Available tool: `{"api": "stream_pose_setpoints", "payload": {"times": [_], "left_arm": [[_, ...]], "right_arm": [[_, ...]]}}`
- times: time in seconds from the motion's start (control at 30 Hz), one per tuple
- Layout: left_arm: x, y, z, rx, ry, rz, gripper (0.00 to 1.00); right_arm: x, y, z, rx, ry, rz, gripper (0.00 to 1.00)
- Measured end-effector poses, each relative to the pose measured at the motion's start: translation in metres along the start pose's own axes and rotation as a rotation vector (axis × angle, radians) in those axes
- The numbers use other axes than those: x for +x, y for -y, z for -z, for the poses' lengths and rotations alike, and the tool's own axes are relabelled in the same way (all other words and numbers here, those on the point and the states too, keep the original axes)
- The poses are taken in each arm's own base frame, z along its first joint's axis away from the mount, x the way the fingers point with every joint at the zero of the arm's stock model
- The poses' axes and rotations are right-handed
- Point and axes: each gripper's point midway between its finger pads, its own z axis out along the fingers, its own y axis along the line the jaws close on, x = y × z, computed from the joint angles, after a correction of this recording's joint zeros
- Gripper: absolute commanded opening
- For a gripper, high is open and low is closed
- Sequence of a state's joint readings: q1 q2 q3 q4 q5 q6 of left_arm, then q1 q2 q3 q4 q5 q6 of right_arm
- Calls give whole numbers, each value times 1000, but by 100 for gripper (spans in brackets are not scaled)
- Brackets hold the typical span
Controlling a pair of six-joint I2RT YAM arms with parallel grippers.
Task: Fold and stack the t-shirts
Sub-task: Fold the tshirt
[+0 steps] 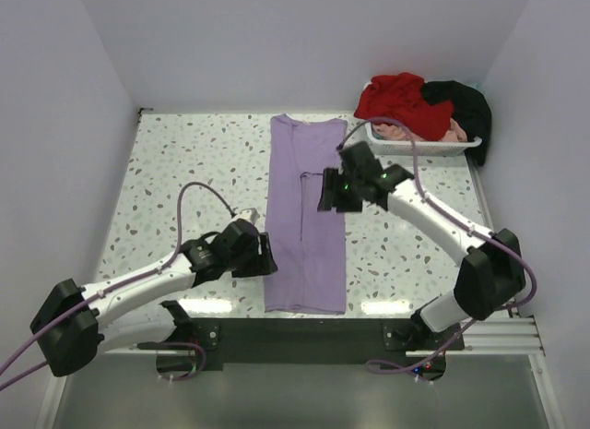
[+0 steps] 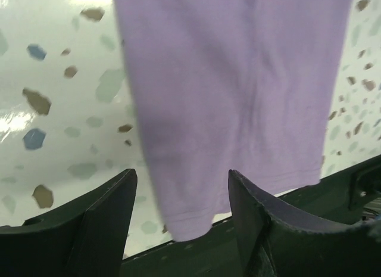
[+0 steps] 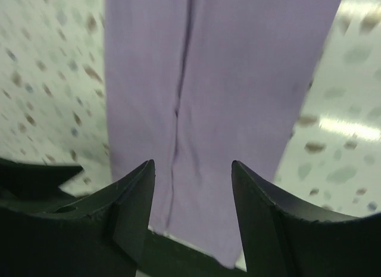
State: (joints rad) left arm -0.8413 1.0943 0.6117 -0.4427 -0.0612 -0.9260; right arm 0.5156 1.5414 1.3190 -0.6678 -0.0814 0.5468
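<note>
Pale walls close in a speckled counter (image 1: 166,171) where, on the left, the left pincer (image 2: 183,177) hovers spread and empty over the near hem of the lavender t-shirt (image 1: 304,235), which lies mid-counter as a long, lengthwise-folded strip. Right of it the right pincer (image 3: 193,165), likewise spread and holding nothing, hangs over the strip about halfway up, and far right the red t-shirt (image 1: 392,97), black t-shirt (image 1: 470,111) and pale pink t-shirt (image 1: 452,132) sit heaped in the white tray (image 1: 424,150). Judging by this, the crosswise fold comes next: both pincers should pinch every layer at the near corners, lift together, and carry the hem evenly toward the collar.
</note>
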Motion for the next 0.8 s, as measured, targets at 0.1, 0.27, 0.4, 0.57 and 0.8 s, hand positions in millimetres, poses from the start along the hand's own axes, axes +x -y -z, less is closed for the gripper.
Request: {"api": "stream_pose_setpoints", "payload": {"times": [0.1,0.27,0.4,0.57,0.8], "left_arm": [[19,-23,-2,-39,-25,20,66],[36,-34,-3,-58,-43,31,66],[48,-33,-4,-55,-63,23,66],[63,-32,-3,-46,-87,15,66],[71,-33,-3,-44,-97,19,66]], "right_arm": [[95,8,-13,39,-168,30,57],[196,46,-5,162,-329,31,57],[211,46,14,139,-279,8,54],[225,49,26,117,-237,-46,49],[249,54,26,141,-265,-73,44]]}}
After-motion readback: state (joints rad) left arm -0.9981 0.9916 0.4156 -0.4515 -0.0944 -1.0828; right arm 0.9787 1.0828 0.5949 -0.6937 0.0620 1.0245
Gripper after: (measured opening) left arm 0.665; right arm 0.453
